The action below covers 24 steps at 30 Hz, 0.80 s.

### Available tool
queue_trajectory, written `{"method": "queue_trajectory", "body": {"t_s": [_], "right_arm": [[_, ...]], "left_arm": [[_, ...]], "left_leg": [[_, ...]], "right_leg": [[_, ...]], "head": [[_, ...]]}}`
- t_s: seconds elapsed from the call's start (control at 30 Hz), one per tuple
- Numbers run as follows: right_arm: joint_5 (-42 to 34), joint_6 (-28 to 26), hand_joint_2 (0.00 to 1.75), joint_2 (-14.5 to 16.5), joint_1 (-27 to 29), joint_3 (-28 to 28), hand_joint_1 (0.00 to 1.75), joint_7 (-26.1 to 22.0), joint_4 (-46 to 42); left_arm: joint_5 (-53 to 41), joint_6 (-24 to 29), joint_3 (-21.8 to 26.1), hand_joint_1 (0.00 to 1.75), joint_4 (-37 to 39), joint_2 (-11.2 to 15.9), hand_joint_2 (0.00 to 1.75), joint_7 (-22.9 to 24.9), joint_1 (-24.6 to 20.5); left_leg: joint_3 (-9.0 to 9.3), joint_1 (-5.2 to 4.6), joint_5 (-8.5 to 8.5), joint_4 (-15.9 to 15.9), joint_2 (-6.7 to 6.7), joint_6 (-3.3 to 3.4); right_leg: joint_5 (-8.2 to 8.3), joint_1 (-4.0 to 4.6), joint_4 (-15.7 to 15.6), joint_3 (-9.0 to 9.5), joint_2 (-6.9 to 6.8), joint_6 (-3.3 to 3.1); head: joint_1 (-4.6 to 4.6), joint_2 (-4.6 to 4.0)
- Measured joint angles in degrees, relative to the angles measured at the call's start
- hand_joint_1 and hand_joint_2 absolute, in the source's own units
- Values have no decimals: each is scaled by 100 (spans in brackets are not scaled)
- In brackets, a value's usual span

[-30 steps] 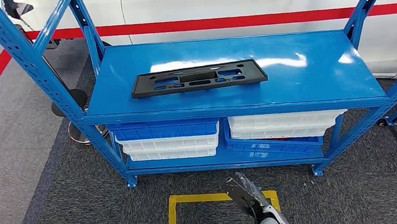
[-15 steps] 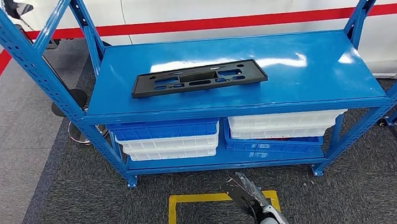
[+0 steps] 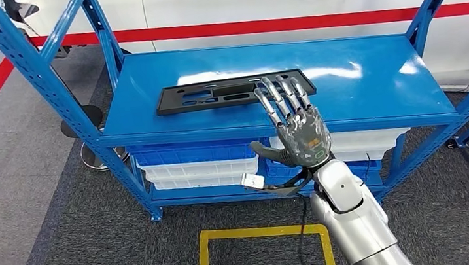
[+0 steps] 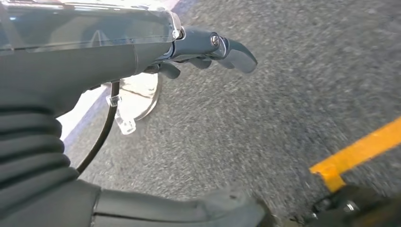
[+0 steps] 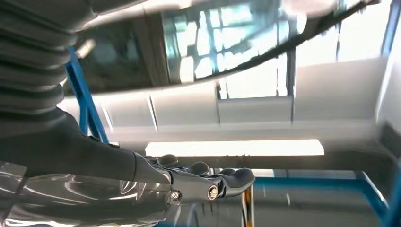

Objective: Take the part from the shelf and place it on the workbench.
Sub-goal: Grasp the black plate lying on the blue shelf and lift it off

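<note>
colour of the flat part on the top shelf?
Black: the long flat plastic part on the blue shelf, clearest in the head view.

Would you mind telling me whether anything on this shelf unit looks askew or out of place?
Yes: on the lower shelf, the blue bin under the right-hand white bins sits tilted rather than flat. The black part lies flat on top.

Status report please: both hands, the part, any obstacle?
Right hand open, raised before the black part, holding nothing. Left hand low over the floor, empty. Part flat on blue shelf. No obstacle seen.
</note>
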Motion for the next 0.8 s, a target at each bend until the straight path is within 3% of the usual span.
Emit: {"method": "queue_trajectory", "body": {"t_s": [0.1, 0.17, 0.8], "right_arm": [[-1595, 170, 175, -163, 0, 308, 0, 82, -171], [-2157, 170, 175, -211, 2, 430, 0, 106, -248], [-2485, 239, 175, -336, 252, 698, 0, 155, -495]], "left_arm": [[7, 25, 54, 0, 0, 3, 175, 8, -15], [-10, 30, 73, 0, 0, 1, 175, 17, -19], [-74, 34, 90, 0, 0, 2, 175, 43, -22]], "left_leg": [[-5, 0, 0, 1, -2, 1], [-9, 0, 0, 1, -3, 1], [-16, 0, 0, 0, -4, 1]], "right_leg": [[1, -1, -1, -6, -5, 3], [0, -2, -1, -8, -7, 4], [-1, -1, -1, -14, -8, 4]], "head": [[2, 0], [1, 0], [1, 0]]}}
